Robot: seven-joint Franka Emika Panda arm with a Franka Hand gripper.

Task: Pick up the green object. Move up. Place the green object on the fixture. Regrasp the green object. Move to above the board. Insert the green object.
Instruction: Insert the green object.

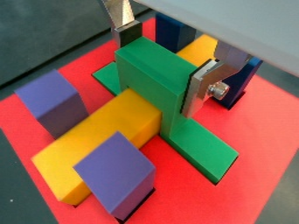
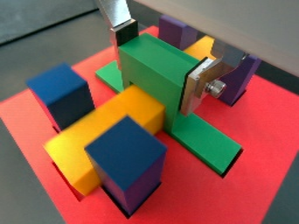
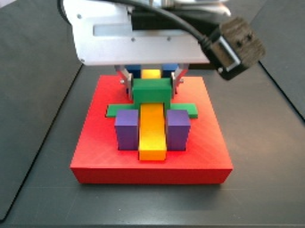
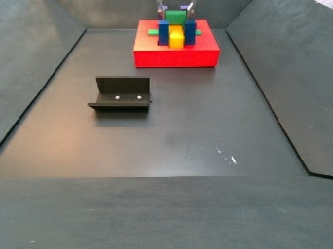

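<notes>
Gripper [image 1: 160, 61] sits low over the board [image 1: 251, 122], silver fingers [image 1: 201, 86] clamped on the raised middle of the green object [image 1: 158, 79]. Both wrist views show a plate flat against each side of that block. Green object straddles the yellow bar [image 1: 100, 144] crosswise, its flat base [image 1: 205, 144] seated in a recessed slot on the red surface. In a side view the green object [image 3: 150, 90] lies across the bar's middle, purple blocks [image 3: 127, 130] flanking the bar nearer the camera, blue block [image 2: 66, 94] beside it. Fixture [image 4: 120, 94] stands alone on the dark floor, well apart from the board [image 4: 176, 55].
</notes>
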